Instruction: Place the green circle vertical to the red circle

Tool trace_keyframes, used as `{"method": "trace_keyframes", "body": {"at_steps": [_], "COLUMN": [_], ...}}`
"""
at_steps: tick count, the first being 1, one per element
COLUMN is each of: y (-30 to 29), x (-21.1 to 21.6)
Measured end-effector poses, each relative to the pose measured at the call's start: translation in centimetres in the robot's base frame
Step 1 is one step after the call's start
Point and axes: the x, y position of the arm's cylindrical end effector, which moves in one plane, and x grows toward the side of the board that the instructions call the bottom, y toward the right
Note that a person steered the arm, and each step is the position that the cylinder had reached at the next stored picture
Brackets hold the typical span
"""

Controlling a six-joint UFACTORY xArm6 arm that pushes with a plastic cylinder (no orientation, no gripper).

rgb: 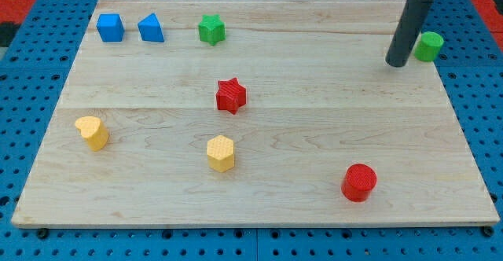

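The green circle (429, 46) stands near the board's right edge at the view's top right. The red circle (359, 182) stands near the view's bottom right, well below and left of the green one. My tip (396, 63) rests on the board just left of and slightly below the green circle, a small gap apart from it. The dark rod rises from the tip toward the view's top.
A blue cube (111, 27), a blue triangular block (151, 28) and a green star (211, 30) line the top. A red star (230, 95) sits mid-board. A yellow heart (93, 132) and a yellow hexagon (221, 152) lie lower left. The wooden board (314, 135) lies on blue pegboard.
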Motion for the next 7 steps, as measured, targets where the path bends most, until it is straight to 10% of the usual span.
{"method": "trace_keyframes", "body": {"at_steps": [2,7], "y": [11.9,8.0], "x": [2.4,-3.9]}}
